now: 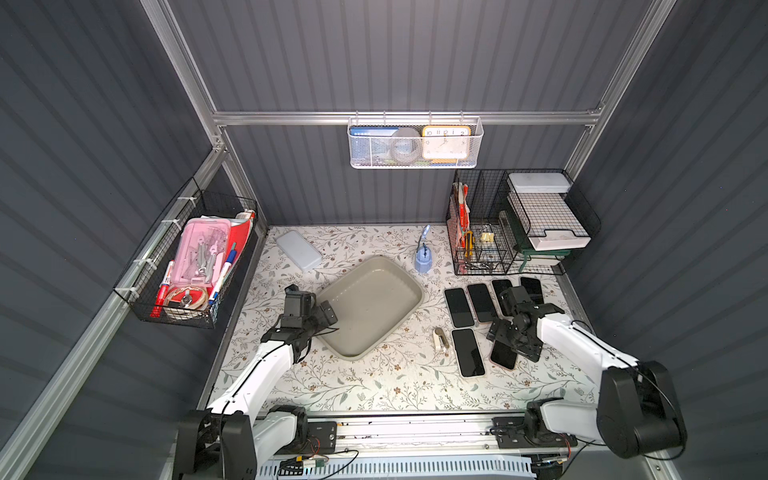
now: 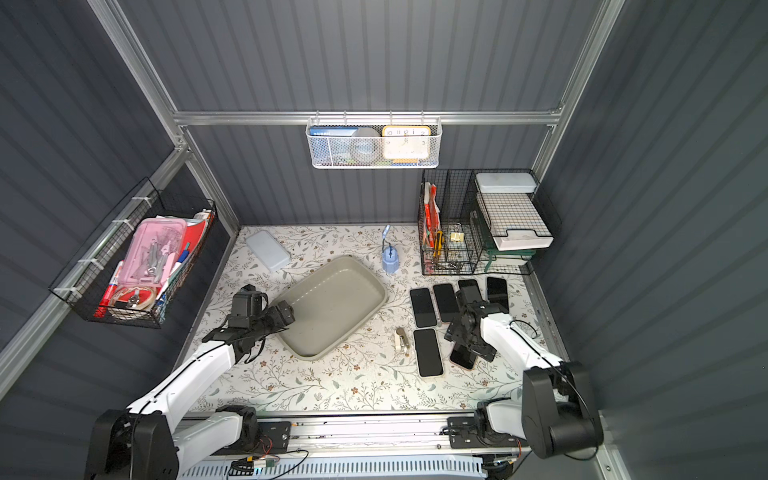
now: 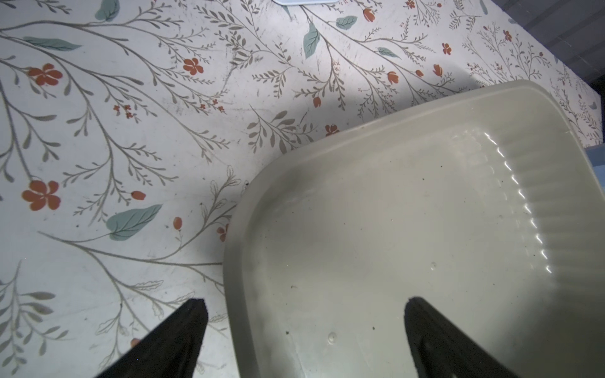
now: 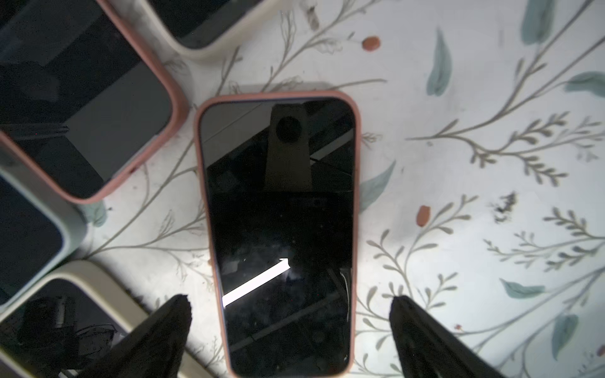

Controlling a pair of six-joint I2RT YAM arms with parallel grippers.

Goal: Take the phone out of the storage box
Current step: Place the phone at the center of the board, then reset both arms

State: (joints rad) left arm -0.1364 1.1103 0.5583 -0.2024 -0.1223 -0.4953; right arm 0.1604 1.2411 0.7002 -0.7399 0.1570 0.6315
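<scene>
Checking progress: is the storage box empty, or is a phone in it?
Empty. The storage box shows only bare floor in both top views and the left wrist view.

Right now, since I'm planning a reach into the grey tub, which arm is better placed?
Left: the left fingers straddle the storage box rim, open; the right fingers are open over a pink-cased phone outside it.

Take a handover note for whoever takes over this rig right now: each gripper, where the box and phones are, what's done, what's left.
Left gripper: open, straddling the storage box's rim, holding nothing.
Right gripper: open over the pink-cased phone, not touching it.
Storage box: empty, mid-table.
Phones: all six lie flat on the table, right of the box.
Done: box emptied.
Left: likely just pulling both arms back.
</scene>
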